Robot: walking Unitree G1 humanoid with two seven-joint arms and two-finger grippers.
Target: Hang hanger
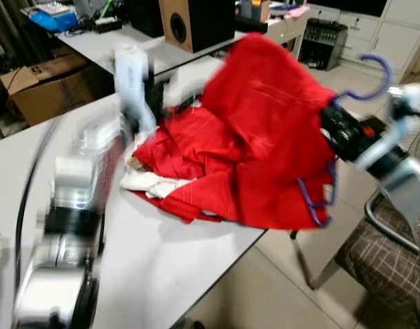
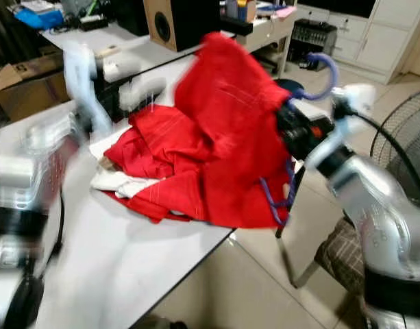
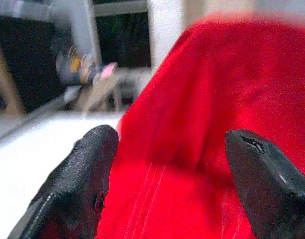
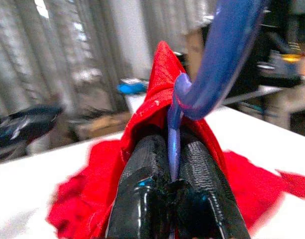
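A red garment point(image 1: 257, 137) is draped over a blue hanger point(image 1: 377, 75), whose hook sticks up at the right. Part of the cloth lies heaped on the white table point(image 1: 162, 274); the rest is lifted off the table's right edge. My right gripper point(image 4: 173, 144) is shut on the blue hanger's neck point(image 4: 173, 124) just below the hook, with red cloth around the fingers. My left gripper point(image 3: 172, 164) is open, its two black fingers point(image 3: 87, 179) spread just before the red cloth above the table. The eye views are blurred by motion.
A white cloth point(image 1: 148, 181) lies under the red heap. A checked chair point(image 1: 388, 253) stands to the right of the table, with a fan point(image 2: 408, 137) behind it. A speaker point(image 1: 189, 20) and a cardboard box point(image 1: 45, 82) are at the back.
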